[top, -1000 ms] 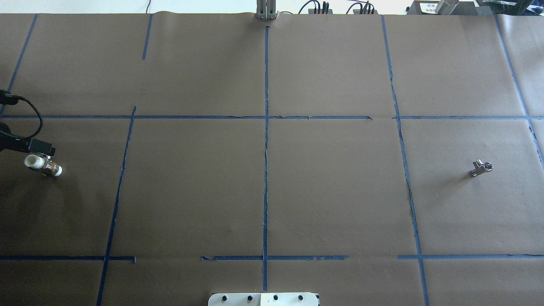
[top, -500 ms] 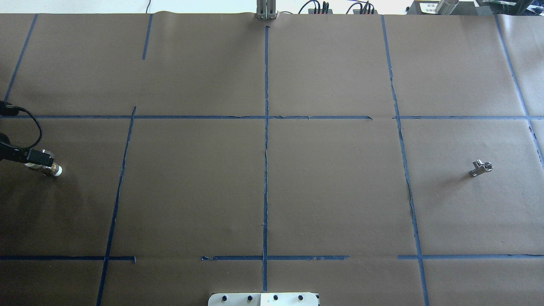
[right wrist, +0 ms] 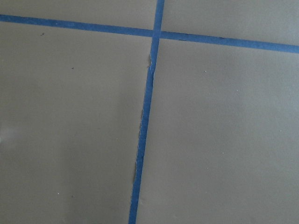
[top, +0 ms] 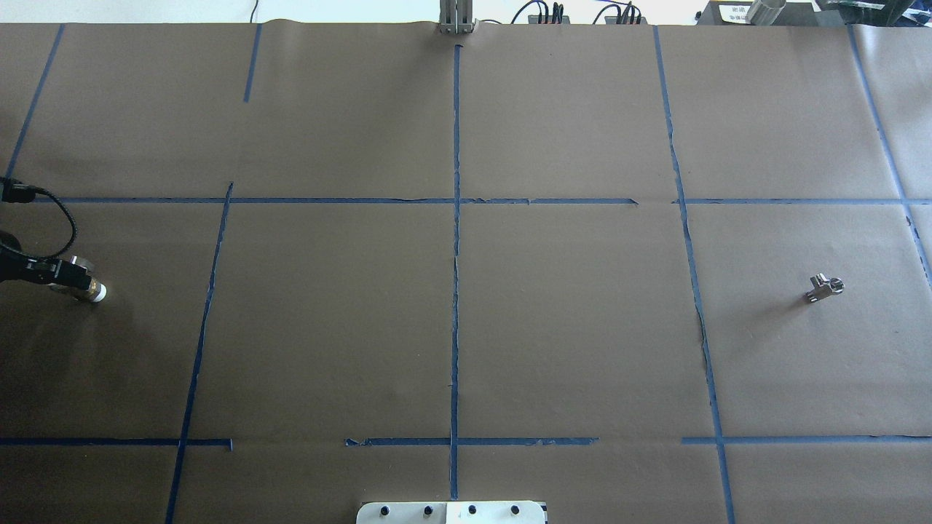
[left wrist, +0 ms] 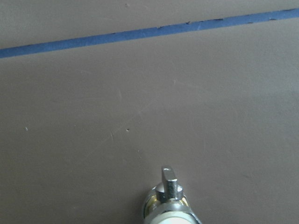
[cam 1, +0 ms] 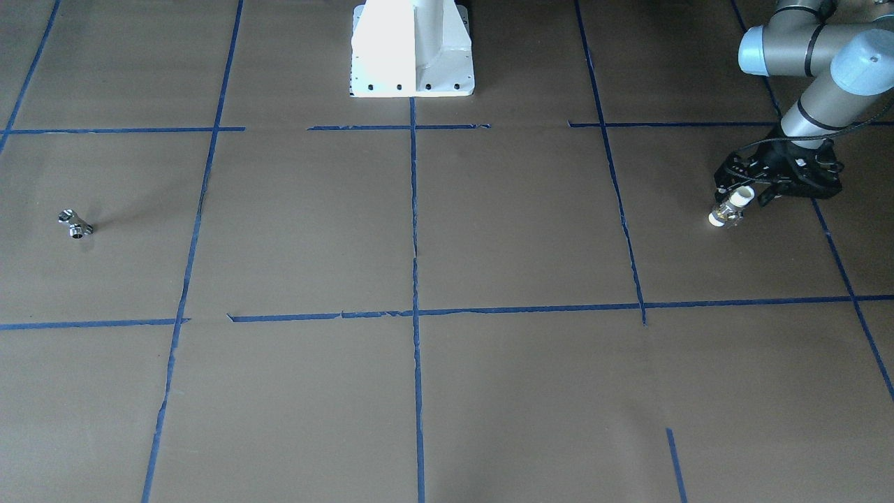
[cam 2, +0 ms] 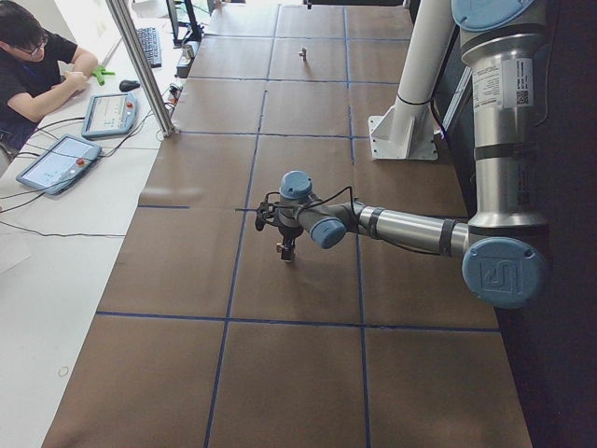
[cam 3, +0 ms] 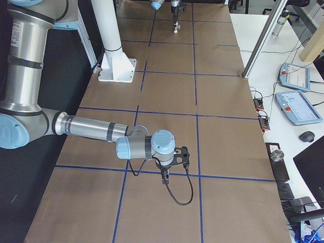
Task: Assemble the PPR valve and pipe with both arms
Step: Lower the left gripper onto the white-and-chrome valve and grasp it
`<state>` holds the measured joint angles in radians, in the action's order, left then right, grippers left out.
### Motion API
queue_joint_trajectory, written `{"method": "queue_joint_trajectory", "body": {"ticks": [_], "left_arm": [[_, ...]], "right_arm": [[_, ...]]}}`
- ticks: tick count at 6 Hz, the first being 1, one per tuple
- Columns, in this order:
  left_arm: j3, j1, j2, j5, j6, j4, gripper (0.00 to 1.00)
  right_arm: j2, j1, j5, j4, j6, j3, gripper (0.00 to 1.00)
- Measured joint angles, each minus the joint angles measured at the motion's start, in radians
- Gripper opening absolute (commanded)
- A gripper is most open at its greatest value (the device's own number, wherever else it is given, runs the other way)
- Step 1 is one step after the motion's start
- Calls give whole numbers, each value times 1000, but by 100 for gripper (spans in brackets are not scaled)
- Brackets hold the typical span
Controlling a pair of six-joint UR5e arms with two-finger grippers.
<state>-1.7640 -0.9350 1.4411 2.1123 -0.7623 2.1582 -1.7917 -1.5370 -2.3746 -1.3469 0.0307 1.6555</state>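
Note:
The PPR valve [cam 1: 726, 208], a short white pipe piece with a brass and chrome middle, lies on the brown paper at the robot's far left. It also shows in the overhead view [top: 93, 292] and at the bottom of the left wrist view [left wrist: 170, 205]. My left gripper [cam 1: 747, 194] is low over it, with the jaws spread to either side of its white end; they look open. In the overhead view the left gripper [top: 51, 273] covers most of the valve. My right gripper [cam 3: 164, 174] shows only in the exterior right view, low over the paper; it is empty, but I cannot tell whether it is open.
A small chrome metal part [top: 824, 286] lies alone at the far right, also in the front-facing view [cam 1: 75, 225]. The white pedestal base [cam 1: 412, 49] stands at the robot's side. Blue tape lines [right wrist: 145, 116] cross the paper. An operator [cam 2: 37, 65] sits beside tablets.
My left gripper has come down and towards the robot's side over the valve, so it now covers the valve's white end. The chrome part has not moved.

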Motion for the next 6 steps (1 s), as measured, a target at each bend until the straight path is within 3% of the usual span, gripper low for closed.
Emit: {"method": "queue_joint_trajectory", "body": {"ticks": [3,5,6], "left_arm": [[-60,1,4,0,-18,-38,0],[-238,4,79,1,-57,-302,0],[-308,18,189,-1,-105,-475,0]], "right_arm": [[0,0,-14,0,0,2,100],[-1,0,-24,0,-1,3,100],[-1,0,-25,0,-1,3,100]]}}
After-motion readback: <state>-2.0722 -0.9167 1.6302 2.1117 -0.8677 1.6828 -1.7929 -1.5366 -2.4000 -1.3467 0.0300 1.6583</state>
